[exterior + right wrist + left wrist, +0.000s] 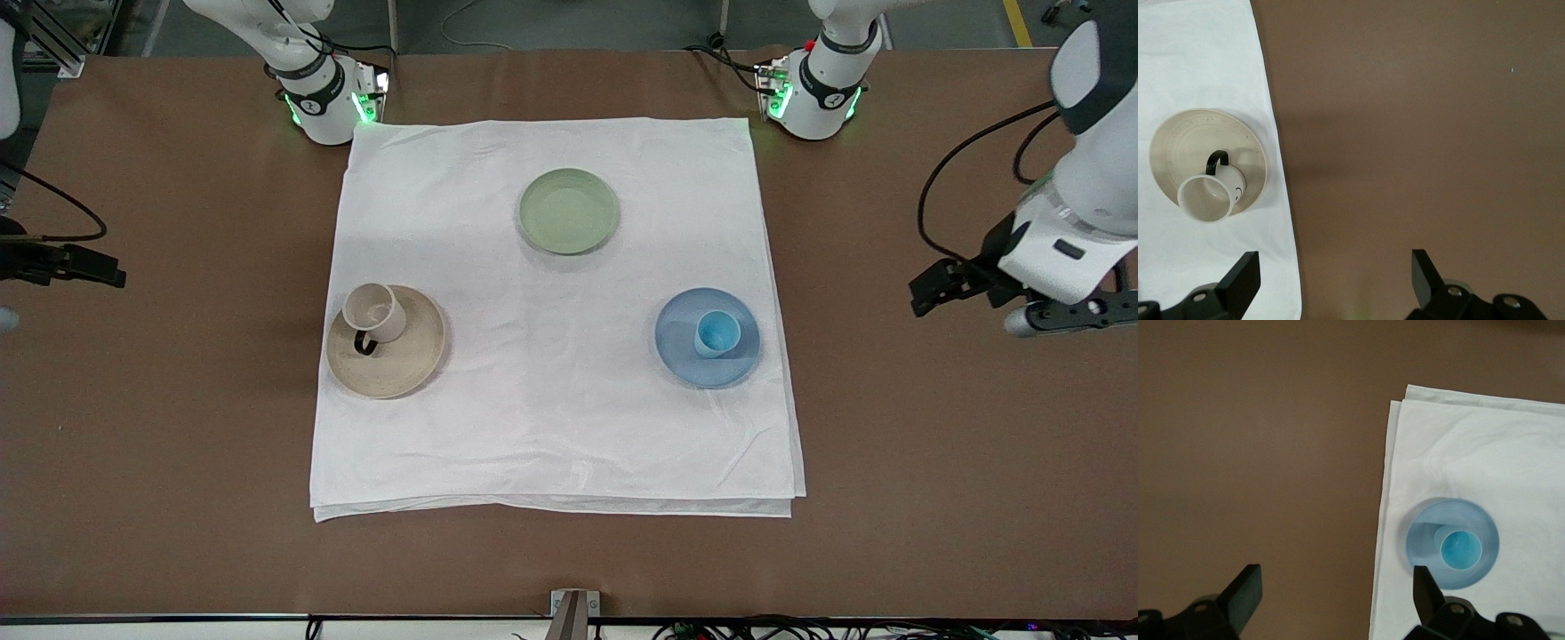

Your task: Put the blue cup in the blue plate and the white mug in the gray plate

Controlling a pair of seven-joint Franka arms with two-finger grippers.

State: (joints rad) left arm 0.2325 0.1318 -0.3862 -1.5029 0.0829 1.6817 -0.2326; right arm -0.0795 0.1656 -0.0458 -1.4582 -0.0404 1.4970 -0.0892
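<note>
Blue cup [717,333]: stands upright on the blue plate [685,348], slightly toward the edge of the plate farther from the front camera. White mug [374,312]: stands upright on the gray plate [409,360], set toward the rim nearest the right arm's base, with its dark handle pointing over the plate centre. Both plates rest on the white cloth [551,400] spread on the counter [160,444]. A pale green plate [568,211] lies on the cloth between the two arm bases and carries nothing.

Judged from this layout, both placements are complete and the step in hand is withdrawal. To do it well, keep each arm high and clear of the cloth, and avoid any sweep across the plates. The mug sits off-centre, so a bump could tip it over the rim.

Left gripper [1331,600]: over bare counter at the left arm's end, off the cloth edge near the blue plate. Jaws are spread wide and released, holding and touching nothing.

Right gripper [1331,280]: over bare counter at the right arm's end, off the cloth edge near the gray plate. Jaws likewise spread wide, empty, in contact with nothing.
</note>
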